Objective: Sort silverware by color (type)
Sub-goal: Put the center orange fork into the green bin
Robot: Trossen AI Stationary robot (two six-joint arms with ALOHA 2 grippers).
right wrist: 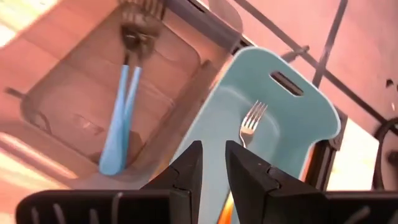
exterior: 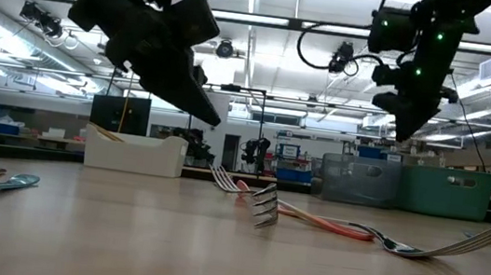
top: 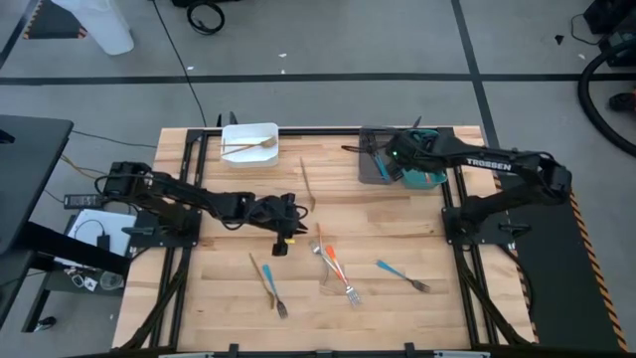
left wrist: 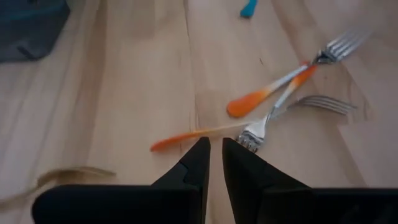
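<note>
The left tool [top: 286,231] is hanging over the middle of the tabletop [top: 229,298], its fingers [left wrist: 198,163] standing a narrow gap apart and grasping nothing. Just ahead of it, two orange-handled forks [left wrist: 273,93] are lying crossed on the wood, with a thin orange utensil [left wrist: 186,135] lying beside them, near the fingertips. A blue-handled fork [top: 400,274] is resting further right, and another fork [top: 269,284] is lying nearer the front edge on the left. A thin tan utensil [top: 307,185] is lying apart, towards the back.

The right tool [top: 386,165] is hovering above the bins at the back right, its fingers [right wrist: 186,167] slightly parted with nothing between them. Below it, two blue-handled forks [right wrist: 123,115] are lying together in the grey bin [right wrist: 43,106], and one fork [right wrist: 249,121] is lying in the teal bin [right wrist: 298,118]. The white bin [top: 248,144] at the back left is holding a tan spoon [top: 250,146].
</note>
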